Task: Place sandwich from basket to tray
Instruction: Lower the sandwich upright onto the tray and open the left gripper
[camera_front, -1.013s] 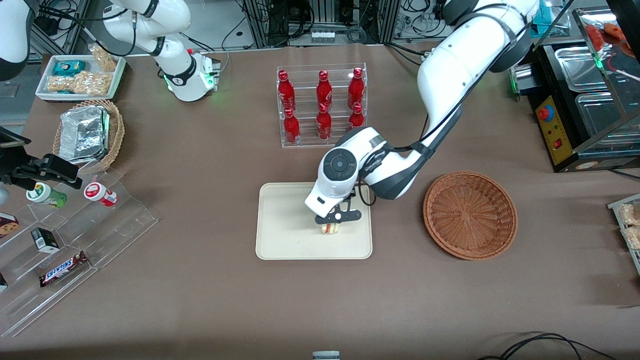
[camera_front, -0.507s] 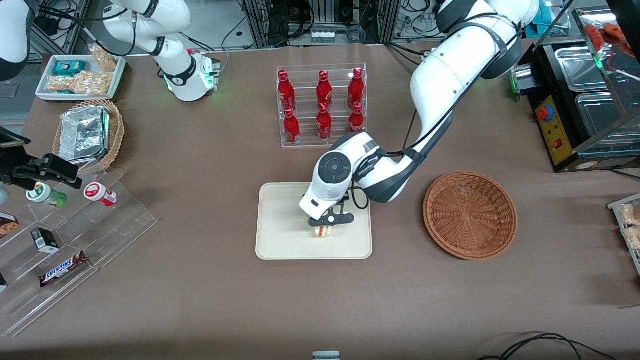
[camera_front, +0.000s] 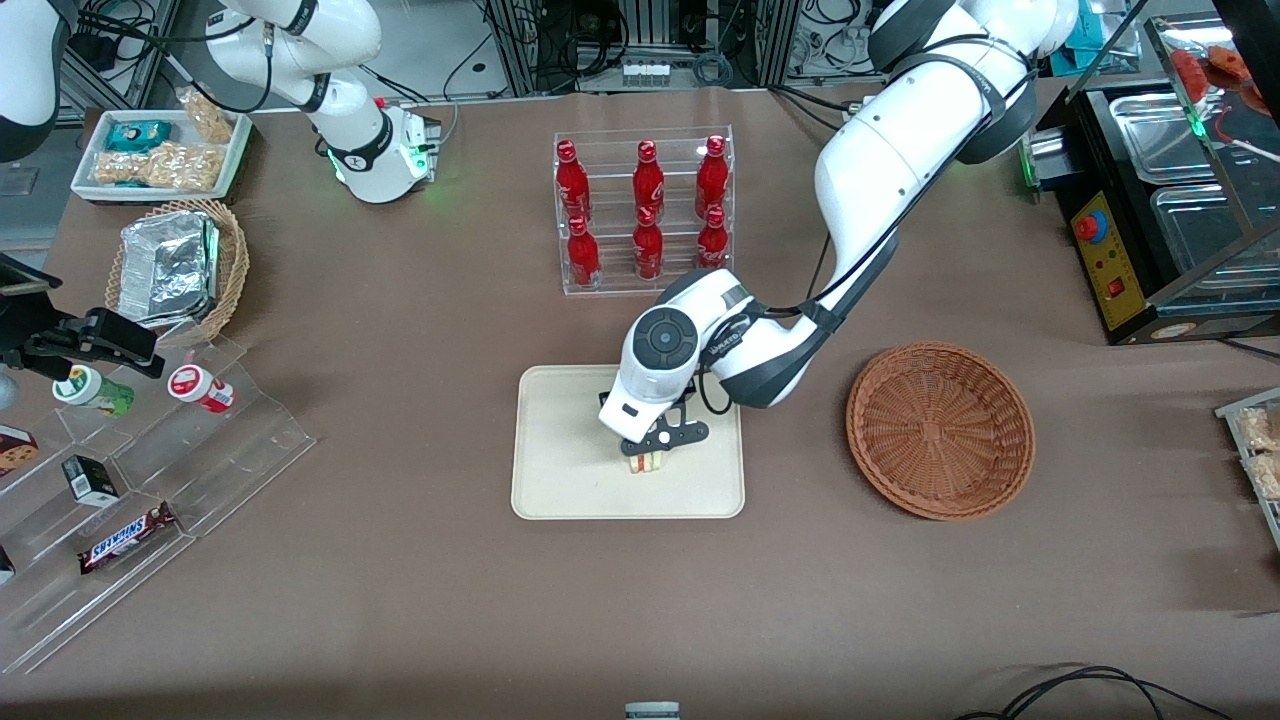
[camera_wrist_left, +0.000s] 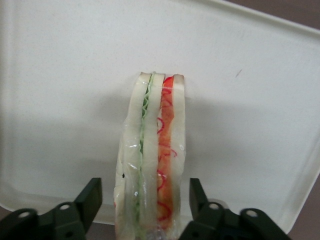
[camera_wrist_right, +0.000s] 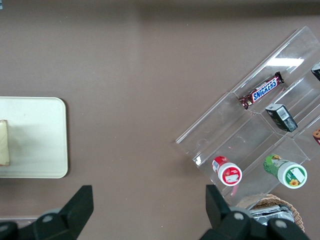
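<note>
The sandwich (camera_front: 647, 462) stands on edge on the tray (camera_front: 560, 470), near the middle of the front view. The tool (camera_front: 652, 452) sits directly over it, its fingers (camera_wrist_left: 91, 197) spread apart on either side of the sandwich, not touching it. The basket (camera_front: 940, 430) lies beside the tray.

On the brown counter (camera_wrist_right: 125, 75) lies the cream tray (camera_wrist_right: 45, 135), with two rounded corners in sight. The sandwich (camera_wrist_right: 4, 142) is on the tray, but only a pale strip of it shows at the picture's edge. Well apart from the tray, toward the parked arm's end, stands a clear stepped stand (camera_wrist_right: 235, 125). On its steps lie a Snickers bar (camera_wrist_right: 260, 90), a small dark box (camera_wrist_right: 280, 117), a red-topped jar (camera_wrist_right: 227, 171) and a green jar (camera_wrist_right: 286, 171). Just beside the jars, a tan wicker basket (camera_wrist_right: 272, 205) shows partly.
</note>
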